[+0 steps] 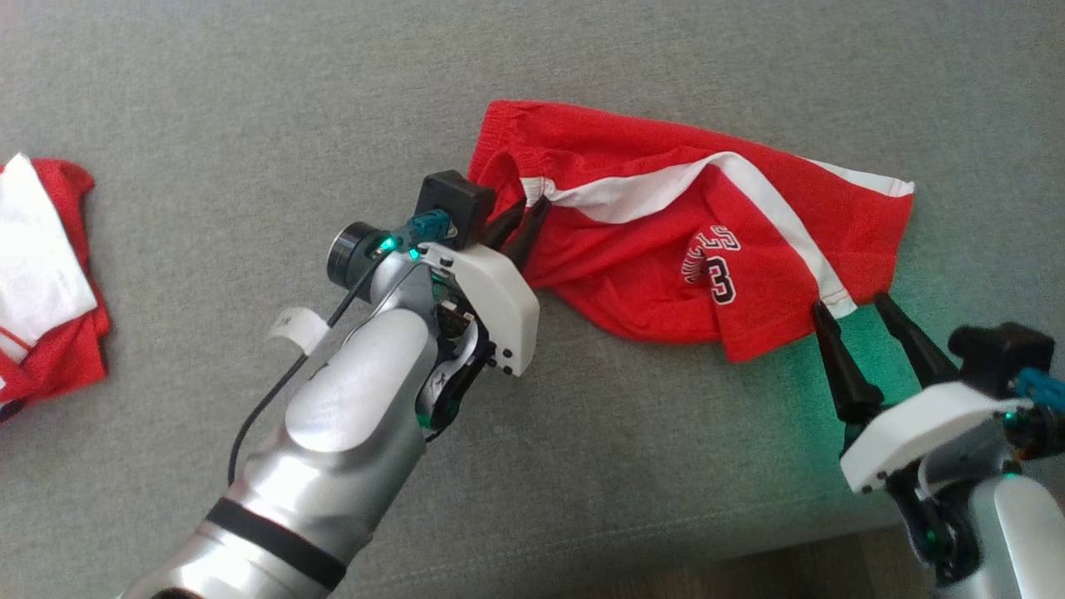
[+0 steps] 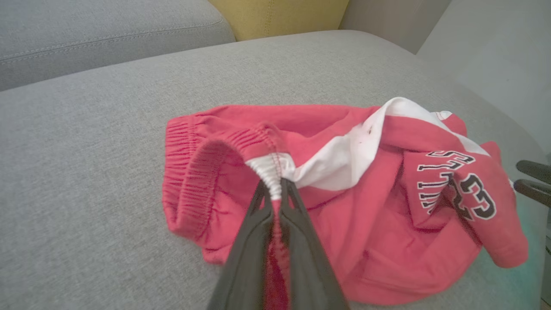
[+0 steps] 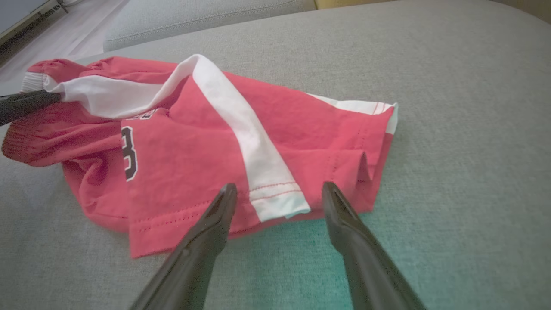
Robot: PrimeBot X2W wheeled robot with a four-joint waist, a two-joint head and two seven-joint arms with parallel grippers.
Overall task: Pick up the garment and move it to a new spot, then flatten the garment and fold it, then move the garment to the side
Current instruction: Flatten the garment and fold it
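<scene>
Garment [image 1: 666, 241], red with white stripes, is lying crumpled on the grey cushion [image 1: 250, 100], clear of its front edge. Left gripper [image 1: 522, 218] is pinching the elastic waistband [image 2: 271, 170] tightly; right gripper [image 1: 853, 306] is hovering spread wide at the hem [image 3: 275, 202], grasping nothing.

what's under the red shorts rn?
Grey sofa cushion shows all round the red shorts, which lie on it. Whatever is beneath the crumpled fabric is covered, so I cannot tell.

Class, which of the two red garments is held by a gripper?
The spread red shorts, waistband pinched by the left gripper; the folded garment far left lies untouched.
</scene>
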